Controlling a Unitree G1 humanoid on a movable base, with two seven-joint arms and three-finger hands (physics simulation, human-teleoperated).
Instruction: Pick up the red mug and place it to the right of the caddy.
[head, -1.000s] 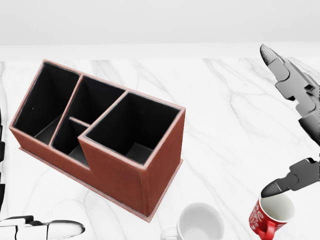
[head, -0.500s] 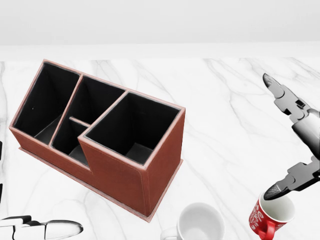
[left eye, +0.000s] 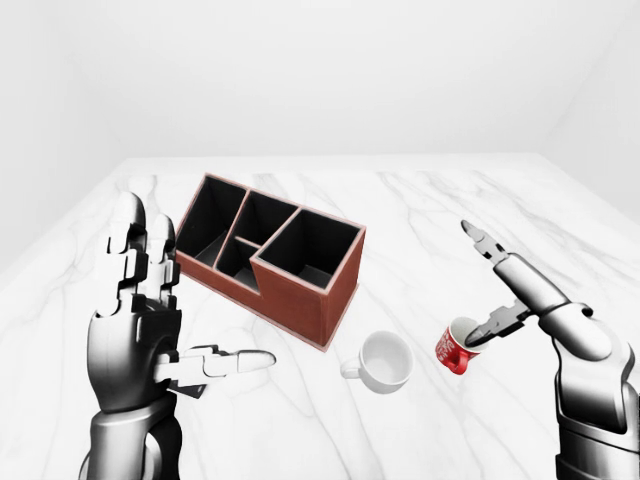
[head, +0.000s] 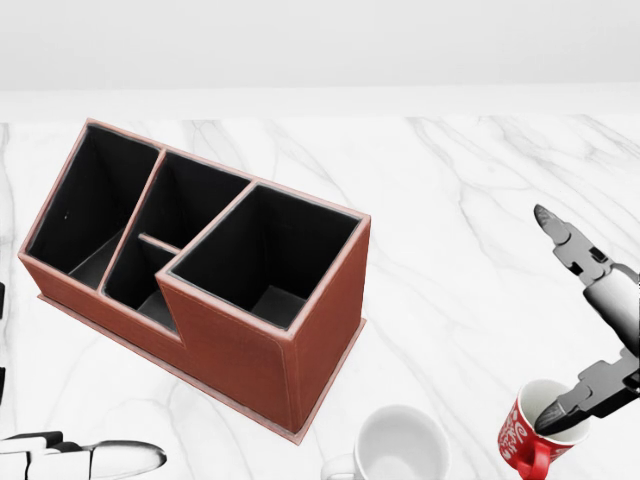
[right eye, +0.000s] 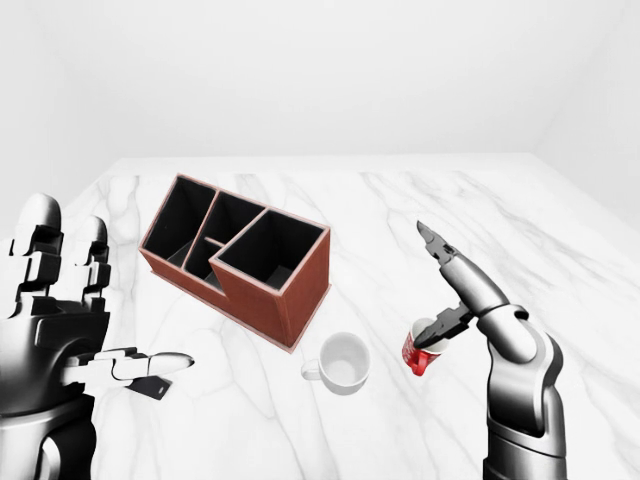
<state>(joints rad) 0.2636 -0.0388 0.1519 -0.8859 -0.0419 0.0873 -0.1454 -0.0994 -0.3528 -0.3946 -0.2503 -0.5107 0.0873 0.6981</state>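
The red mug (head: 532, 438) stands upright on the white marble table (head: 450, 200), at the bottom right of the head view, to the right of the brown leather caddy (head: 250, 345). My right hand (left eye: 470, 285) is open over the mug. Its thumb tip dips into the mug's mouth, and its long fingers (left eye: 500, 258) point up and away from the mug. Nothing closes round the mug. My left hand (left eye: 190, 290) is open and empty at the left of the left-eye view, with fingers upright and thumb pointing right.
A white mug (head: 400, 445) stands between the caddy and the red mug, its handle pointing left. The caddy has four empty dark compartments. The table's top edge meets a plain white wall.
My right hand has dropped lower, and its thumb tip has gone from just above the red mug's rim into its mouth. The mug, the caddy and the left hand have not moved.
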